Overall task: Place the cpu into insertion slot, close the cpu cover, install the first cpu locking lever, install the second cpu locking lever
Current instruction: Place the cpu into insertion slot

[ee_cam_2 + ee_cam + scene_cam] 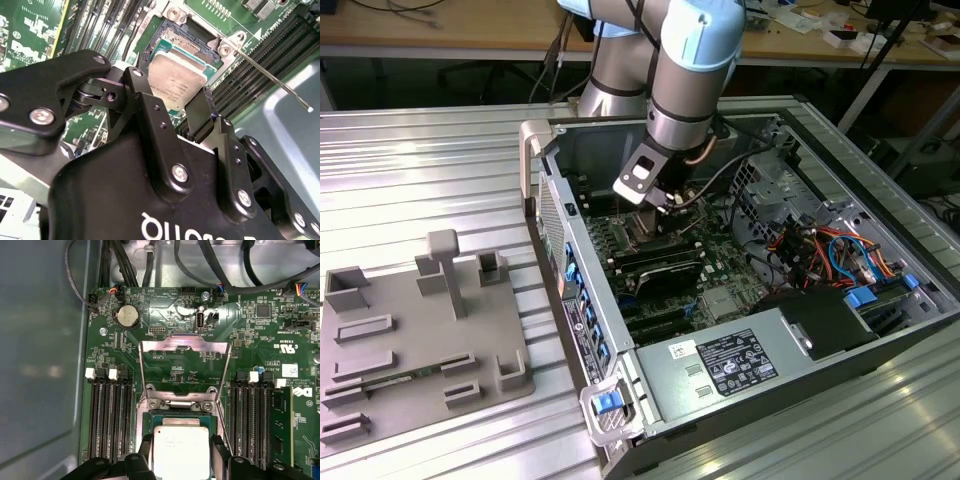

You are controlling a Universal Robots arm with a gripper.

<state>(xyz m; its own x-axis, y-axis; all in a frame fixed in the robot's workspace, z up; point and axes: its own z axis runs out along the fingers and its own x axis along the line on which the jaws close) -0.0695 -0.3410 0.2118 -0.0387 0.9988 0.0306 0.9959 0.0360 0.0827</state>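
Gripper (181, 441) pinches the flat silver-grey cpu (181, 457) (square, faintly printed) at the dark insertion slot (176, 36).

we find the exterior view bright and evenly lit from overhead: the ribbed metal tabletop (440, 150) throws back pale streaks of glare, and the arm (692, 50) carries a soft white highlight on its blue cap. inside the computer case (582, 290) the light falls off, and the arm's shadow darkens the board beneath. in the second wrist view the black end effector (170, 95) shows glints on its screws, the cpu (175, 80) has a dull sheen, the thin lever (270, 75) gleams, and one corner is blown out white. in the first wrist view the raised cpu cover (182, 346) mirrors pinkish glare, and the case wall (40, 365) looks hazy with smeared reflections.
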